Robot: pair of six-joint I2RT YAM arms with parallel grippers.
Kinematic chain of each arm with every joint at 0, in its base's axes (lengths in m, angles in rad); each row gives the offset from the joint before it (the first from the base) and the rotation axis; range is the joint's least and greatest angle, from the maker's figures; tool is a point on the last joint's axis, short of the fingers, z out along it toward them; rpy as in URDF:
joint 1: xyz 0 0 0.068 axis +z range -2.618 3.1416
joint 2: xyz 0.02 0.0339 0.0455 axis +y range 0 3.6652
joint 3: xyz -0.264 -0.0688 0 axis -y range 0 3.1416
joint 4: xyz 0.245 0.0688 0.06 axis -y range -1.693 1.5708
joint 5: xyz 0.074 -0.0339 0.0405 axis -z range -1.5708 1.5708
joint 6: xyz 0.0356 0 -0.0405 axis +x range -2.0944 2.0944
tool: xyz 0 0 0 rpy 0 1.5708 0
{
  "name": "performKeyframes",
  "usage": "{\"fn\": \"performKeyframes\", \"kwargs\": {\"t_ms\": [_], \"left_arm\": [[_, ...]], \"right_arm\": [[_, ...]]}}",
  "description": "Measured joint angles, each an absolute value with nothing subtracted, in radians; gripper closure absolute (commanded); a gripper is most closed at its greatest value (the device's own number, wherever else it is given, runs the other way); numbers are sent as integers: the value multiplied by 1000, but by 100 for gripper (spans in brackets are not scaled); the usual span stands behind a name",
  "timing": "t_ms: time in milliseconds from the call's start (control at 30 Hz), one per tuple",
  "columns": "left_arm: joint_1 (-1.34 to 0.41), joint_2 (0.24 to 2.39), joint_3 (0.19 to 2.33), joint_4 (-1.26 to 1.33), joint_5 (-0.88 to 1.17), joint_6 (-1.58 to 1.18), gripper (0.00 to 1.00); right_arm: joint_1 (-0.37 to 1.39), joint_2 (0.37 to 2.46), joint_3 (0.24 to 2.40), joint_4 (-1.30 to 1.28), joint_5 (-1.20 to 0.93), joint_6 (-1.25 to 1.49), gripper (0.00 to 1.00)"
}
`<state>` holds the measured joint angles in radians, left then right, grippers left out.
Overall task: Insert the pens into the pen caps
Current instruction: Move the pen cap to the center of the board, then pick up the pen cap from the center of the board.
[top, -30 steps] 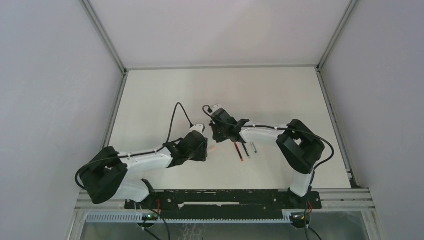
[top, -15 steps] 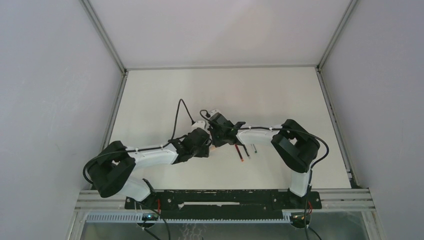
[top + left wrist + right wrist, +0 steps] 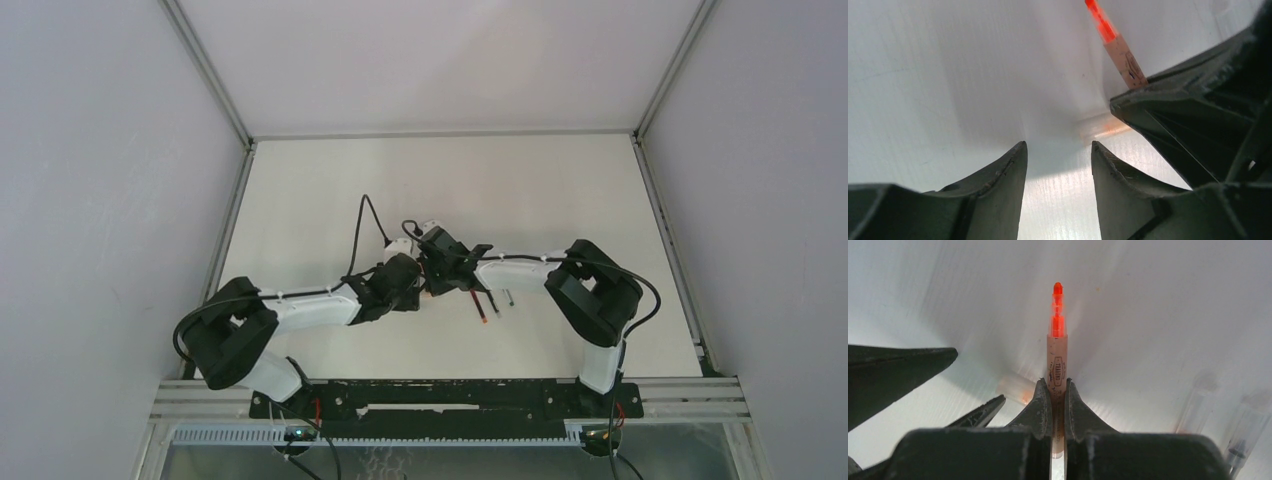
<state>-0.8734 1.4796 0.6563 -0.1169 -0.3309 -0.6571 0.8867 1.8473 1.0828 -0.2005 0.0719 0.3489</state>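
From above, both arms reached inward and met a little nearer the near edge of the table than its centre. The left gripper and right gripper stood tip to tip, too small there to tell how their jaws stood. Just right of them, loose pens lay close together on the table, angled toward the near edge.

In the left wrist view, the left claw stood moderately wide and held nothing, with bare table showing between its fingers. Just beyond its fingertips a pale, short pen cap lay flat on the table, apart from both fingers. At the right, the right claw's dark fingers came in carrying the red pen, whose red tip pointed away toward the top edge of the view.

In the right wrist view, the right claw was clamped narrow on the red pen's pale barrel, the tip sticking straight out ahead. The cap lay on the table just left of those fingers. The left claw's fingers showed at the left edge. The loose pens showed blurred at the lower right.
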Motion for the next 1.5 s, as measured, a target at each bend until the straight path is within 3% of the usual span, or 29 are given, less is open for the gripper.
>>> {"fn": "performKeyframes", "kwargs": {"t_ms": [1100, 1500], "left_arm": [[-878, 1511, 697, -161, -361, -657, 45], [-878, 1381, 723, -286, -378, -684, 43]], "right_arm": [[829, 1698, 884, -131, -67, 508, 100], [783, 1368, 809, -123, 110, 511, 100]]}}
